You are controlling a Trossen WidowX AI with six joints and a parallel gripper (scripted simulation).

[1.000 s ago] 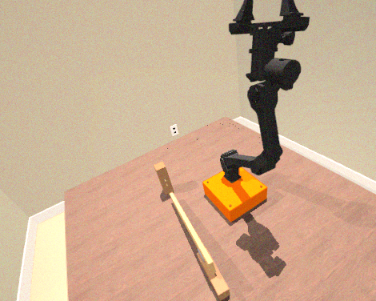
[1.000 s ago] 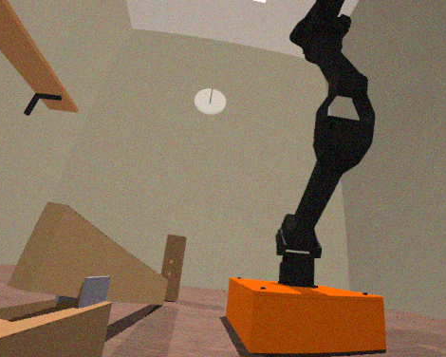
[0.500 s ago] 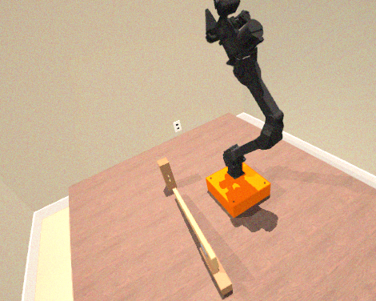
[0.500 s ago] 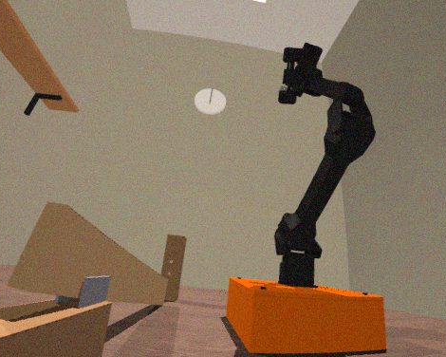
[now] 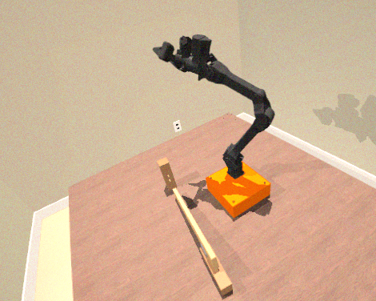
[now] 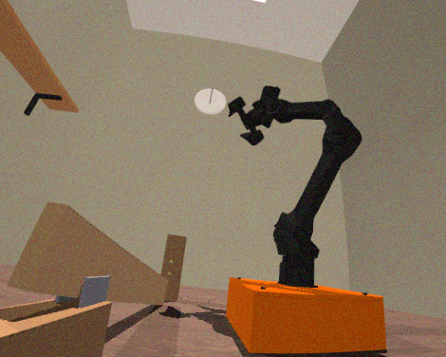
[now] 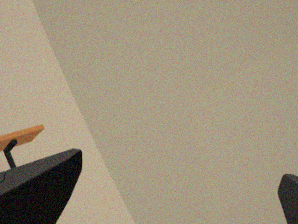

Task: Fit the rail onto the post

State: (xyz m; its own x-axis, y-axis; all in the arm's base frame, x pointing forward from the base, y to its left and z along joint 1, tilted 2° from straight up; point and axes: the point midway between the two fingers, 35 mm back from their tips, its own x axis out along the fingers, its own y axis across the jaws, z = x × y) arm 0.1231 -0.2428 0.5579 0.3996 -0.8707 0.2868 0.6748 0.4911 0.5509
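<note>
High above the surface (image 5: 308,248) the pincer (image 6: 246,122) is held spread to nearly its full width, with nothing between its fingers; in the wrist view only bare wall is seen between the two dark fingertips. It is carried at roughly the 11 o'clock corner of the arm's reach in the top view, well apart from every task piece, so no grip has yet been made and the fitting step is judged not yet begun.

The rail (image 5: 194,224) is seen lying along the surface from about 12 o'clock down toward 5 o'clock of the top view. Its near end is down on the surface just at the foot of the post (image 5: 166,173), and its far end is lodged in the bracket on the footboard block (image 5: 222,280) (hence the slight slope along its length). The two pegs on the post face can barely be made out as small dots; whether the rail end is touching the post cannot be told.

At 3 o'clock of the post sits the orange base (image 5: 239,191), near enough that a descent toward the rail's near end would have to be made on the post side of it. A wall shelf (image 6: 26,54) and a round wall fixture (image 6: 210,102) are well out of the way.
</note>
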